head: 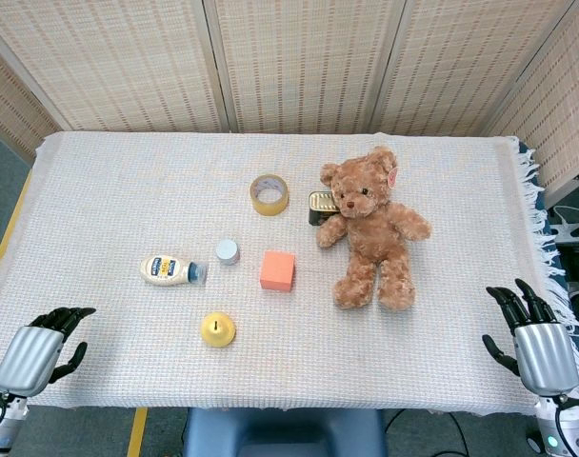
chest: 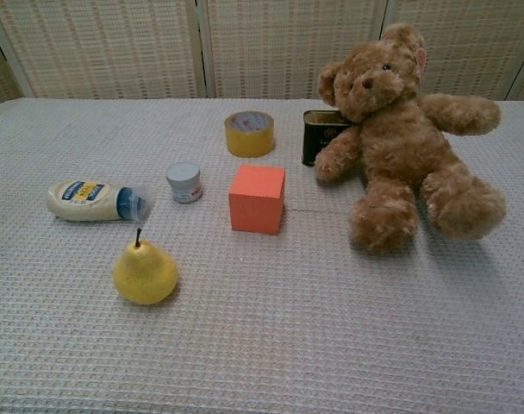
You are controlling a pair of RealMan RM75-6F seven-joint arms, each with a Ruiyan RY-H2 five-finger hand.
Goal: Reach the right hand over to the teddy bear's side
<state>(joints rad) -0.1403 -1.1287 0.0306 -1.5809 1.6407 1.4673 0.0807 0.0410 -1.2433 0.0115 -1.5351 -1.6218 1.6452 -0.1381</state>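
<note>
A brown teddy bear (head: 372,228) sits on the cloth-covered table, right of centre, facing the robot; the chest view shows the teddy bear (chest: 400,142) at the upper right. My right hand (head: 534,335) hovers over the table's near right edge, fingers apart and holding nothing, well short of the bear and to its right. My left hand (head: 37,349) hovers over the near left corner, also empty with fingers spread. Neither hand appears in the chest view.
A dark tin (head: 320,207) stands behind the bear's arm. A tape roll (head: 269,194), an orange cube (head: 277,270), a small jar (head: 228,251), a lying mayonnaise bottle (head: 170,270) and a yellow pear (head: 217,329) are left of the bear. Table fringe (head: 545,228) hangs at right.
</note>
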